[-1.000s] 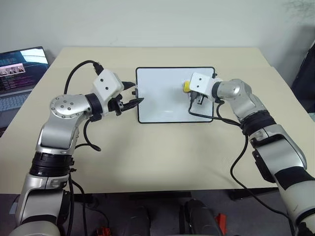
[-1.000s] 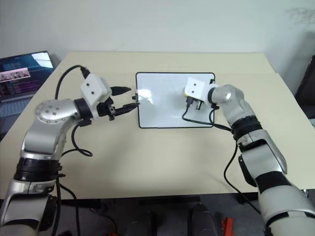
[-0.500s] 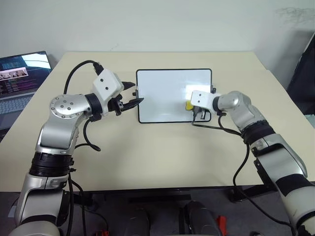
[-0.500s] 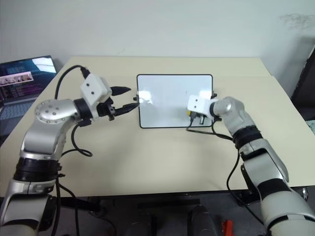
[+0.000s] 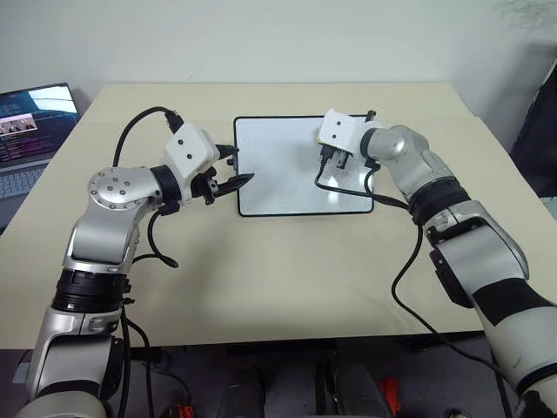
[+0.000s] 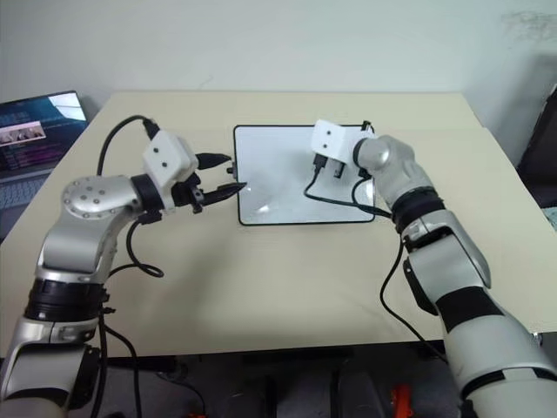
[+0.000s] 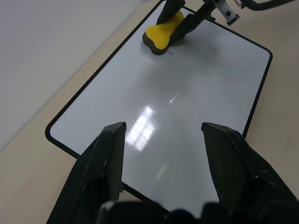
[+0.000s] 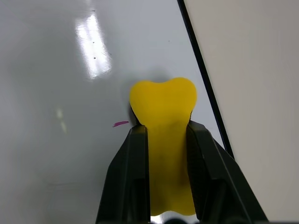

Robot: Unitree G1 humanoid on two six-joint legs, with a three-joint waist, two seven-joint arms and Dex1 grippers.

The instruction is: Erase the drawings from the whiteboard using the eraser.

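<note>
Two fingers of the right end effector clamp the eraser, pressed on the whiteboard.

Beige table, plain matte top, fills most of the head views. A seam or edge line runs across its far right corner, poss. a second tabletop butted against it, hard to tell. Open laptop at far left, screen lit w/ small pics and text, keyboard toward the table. Pale wall behind. Dark object at right edge, unclear what.
</note>
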